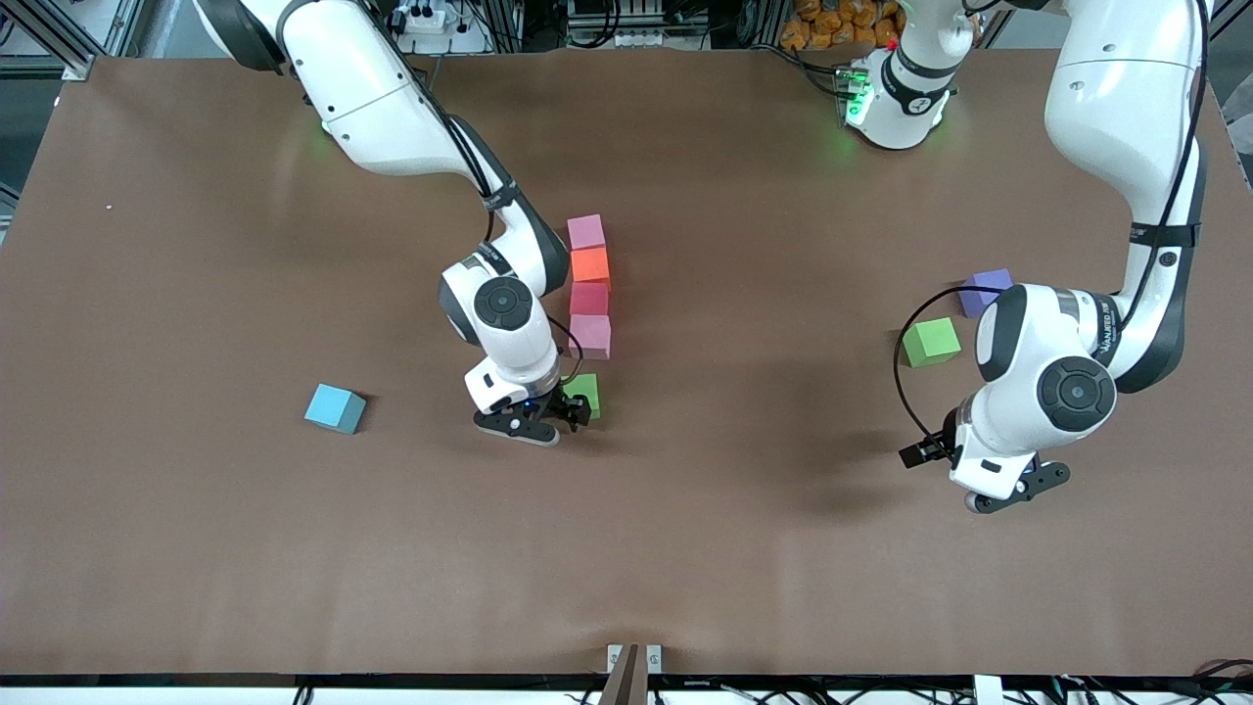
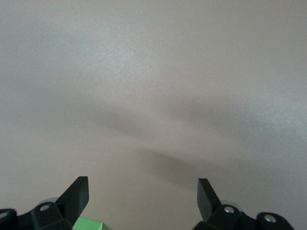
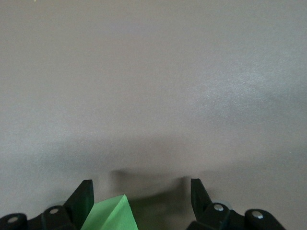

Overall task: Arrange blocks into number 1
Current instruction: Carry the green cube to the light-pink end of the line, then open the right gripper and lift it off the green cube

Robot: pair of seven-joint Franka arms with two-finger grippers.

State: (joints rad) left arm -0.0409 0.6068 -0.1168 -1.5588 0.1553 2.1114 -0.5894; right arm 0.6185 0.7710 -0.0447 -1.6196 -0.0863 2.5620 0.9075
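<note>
Column (image 1: 589, 287): four matte foam cubes, faces touched.
Right gripper (image 1: 544, 419): open at green cube (image 1: 585, 394).
Left gripper (image 1: 1013, 488): fingers parted, nothing held.

Green block (image 1: 585, 394) half hidden by right hand (image 1: 548, 419); purple block (image 1: 984, 291) partly behind left arm.

A brown tabletop (image 1: 196, 548) spreads under everything, matte, with soft shadows on it. Along its edge farthest from the front camera lie a white power strip (image 1: 428, 22), black cables (image 1: 798, 61) and a heap of orange items (image 1: 840, 22).
</note>
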